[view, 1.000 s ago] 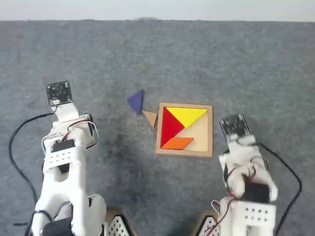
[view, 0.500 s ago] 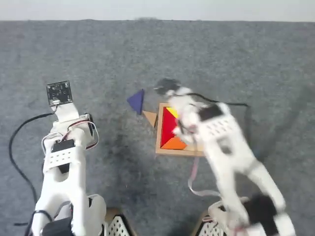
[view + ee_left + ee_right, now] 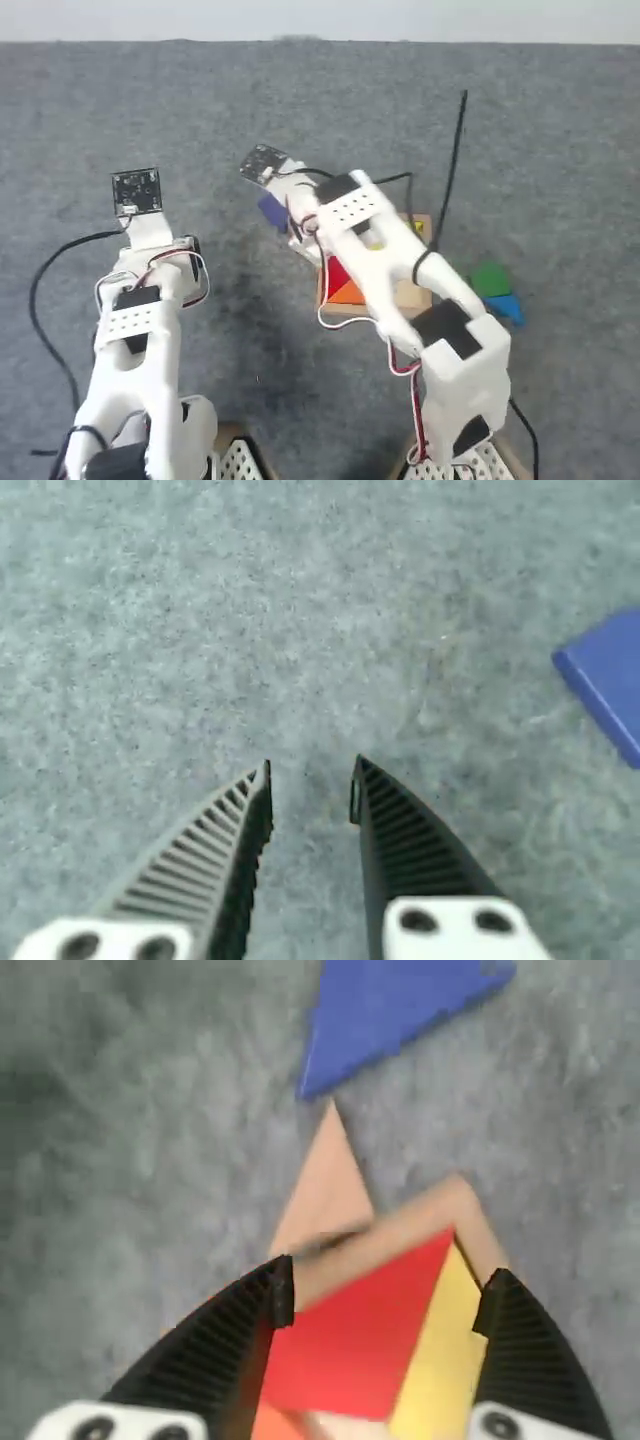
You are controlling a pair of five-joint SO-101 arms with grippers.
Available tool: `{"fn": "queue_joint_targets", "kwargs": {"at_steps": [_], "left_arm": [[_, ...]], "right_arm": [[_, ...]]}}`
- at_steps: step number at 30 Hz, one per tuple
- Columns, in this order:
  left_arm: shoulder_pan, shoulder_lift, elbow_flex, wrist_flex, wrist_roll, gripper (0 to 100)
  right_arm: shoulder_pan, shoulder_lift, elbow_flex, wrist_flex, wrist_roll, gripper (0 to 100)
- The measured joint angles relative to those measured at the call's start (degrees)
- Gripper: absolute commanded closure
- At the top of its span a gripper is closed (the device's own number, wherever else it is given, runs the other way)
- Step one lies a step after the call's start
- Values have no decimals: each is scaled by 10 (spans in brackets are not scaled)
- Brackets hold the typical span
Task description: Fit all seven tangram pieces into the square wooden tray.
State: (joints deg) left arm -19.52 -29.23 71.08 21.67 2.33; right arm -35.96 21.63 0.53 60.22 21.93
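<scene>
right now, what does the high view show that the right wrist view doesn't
High view adds: a green piece and a light blue piece on the cloth beside the wooden tray.
Right wrist view adds: the right gripper, open above the tray's corner, and a tan triangle beside that corner.
Both share: the dark blue triangle, the tray, and the red piece inside it.
</scene>
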Motion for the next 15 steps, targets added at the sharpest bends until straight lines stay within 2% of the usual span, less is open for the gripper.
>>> {"fn": "queue_joint_targets", "kwargs": {"at_steps": [6,15], "left_arm": [[0,0,0,0,0,877],[2,0,0,0,0,877]], "right_arm": [[-15,34,-5,-54,-95,703],[-21,72,-16,-72,-105,703]]}}
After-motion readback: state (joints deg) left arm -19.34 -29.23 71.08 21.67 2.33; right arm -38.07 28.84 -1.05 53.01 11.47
